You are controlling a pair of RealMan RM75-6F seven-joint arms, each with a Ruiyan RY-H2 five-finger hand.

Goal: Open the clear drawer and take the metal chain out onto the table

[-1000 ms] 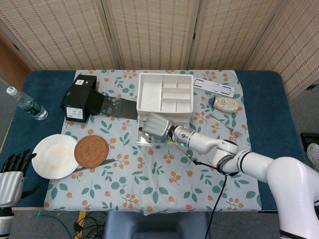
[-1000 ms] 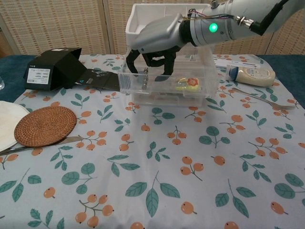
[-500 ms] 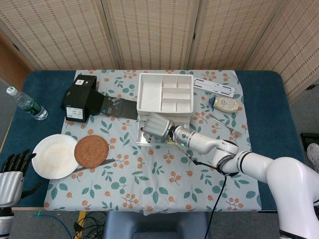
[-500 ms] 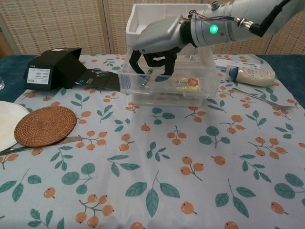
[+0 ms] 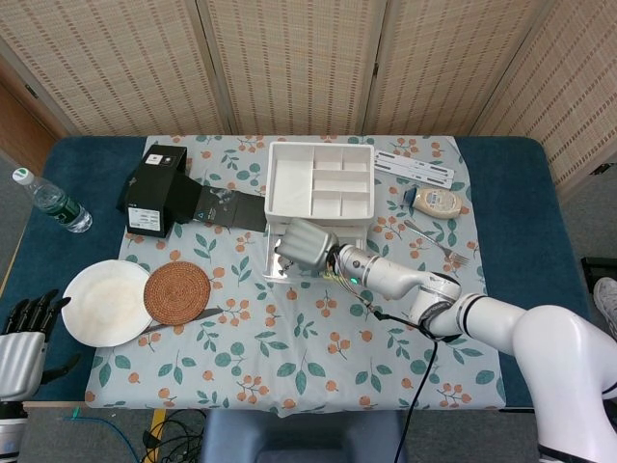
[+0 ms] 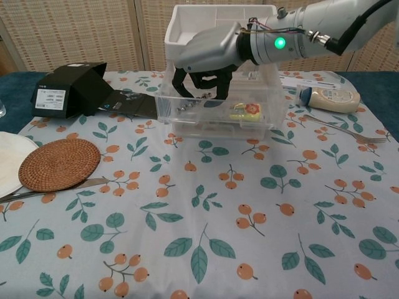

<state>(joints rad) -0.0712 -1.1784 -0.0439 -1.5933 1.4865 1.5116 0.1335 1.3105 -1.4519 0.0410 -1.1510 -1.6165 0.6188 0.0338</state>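
Observation:
The clear drawer (image 6: pixel 265 119) stands pulled out from under the white divided organizer (image 5: pixel 318 183). My right hand (image 6: pixel 209 53) hangs over the drawer's left half with its fingers (image 6: pixel 179 81) curled down inside. The metal chain (image 6: pixel 187 107) lies low along the drawer floor, and one end lies between the fingertips, which are still apart. A small yellow and orange trinket (image 6: pixel 246 111) also lies in the drawer. In the head view the right hand (image 5: pixel 307 243) covers most of the drawer (image 5: pixel 271 274). My left hand (image 5: pixel 21 342) rests off the table's near left corner, fingers apart and holding nothing.
A black box (image 5: pixel 154 188) sits at the back left, with a woven coaster (image 5: pixel 177 293), a white plate (image 5: pixel 101 304) and a knife (image 5: pixel 183 318) in front of it. A water bottle (image 5: pixel 53 201) stands far left. A squeeze tube (image 5: pixel 439 201) and fork (image 5: pixel 443 246) lie right of the drawer.
The right hand shifted slightly right inside the drawer. The chain turned from pointing front to back to lying slantwise on the drawer floor. The left hand stayed put.

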